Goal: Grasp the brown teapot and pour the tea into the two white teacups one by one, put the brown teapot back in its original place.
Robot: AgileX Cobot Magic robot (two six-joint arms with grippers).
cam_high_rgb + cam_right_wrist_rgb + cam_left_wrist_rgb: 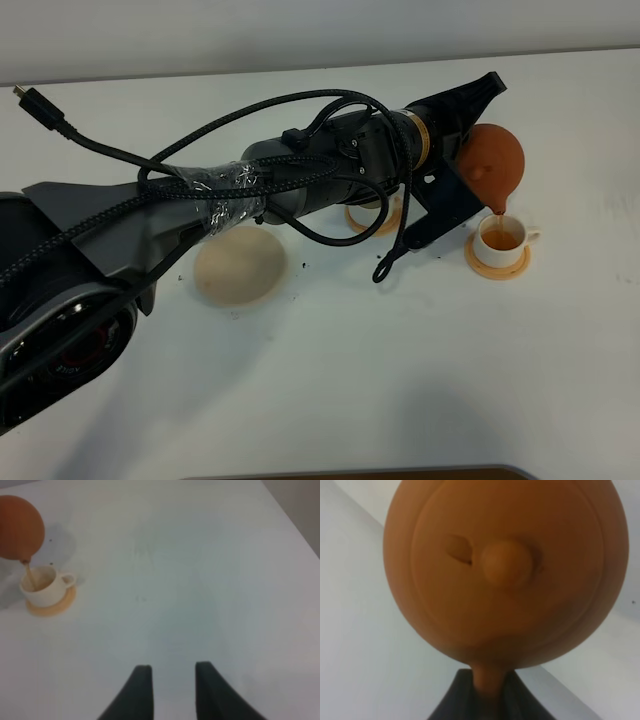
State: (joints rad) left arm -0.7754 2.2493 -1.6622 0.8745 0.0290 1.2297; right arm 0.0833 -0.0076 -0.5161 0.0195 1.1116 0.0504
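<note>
My left gripper [462,165] is shut on the handle of the brown teapot [497,160] and holds it tilted, spout down. A thin stream of tea runs into a white teacup [500,237] that stands on an orange coaster [497,264]. The cup holds tea. In the left wrist view the teapot [505,570] fills the picture, its handle between the dark fingers [450,707]. The right wrist view shows the teapot [17,527] over the cup [42,585]. My right gripper [170,680] is open and empty, well away from them. The second teacup is hidden behind my left arm. The pale tan disc [240,265] lies bare.
A second orange coaster [372,220] shows partly under my left arm. The arm and its black cables [250,150] stretch from the lower left across the white table [400,370]. A loose cable end [383,268] sticks out at the upper left.
</note>
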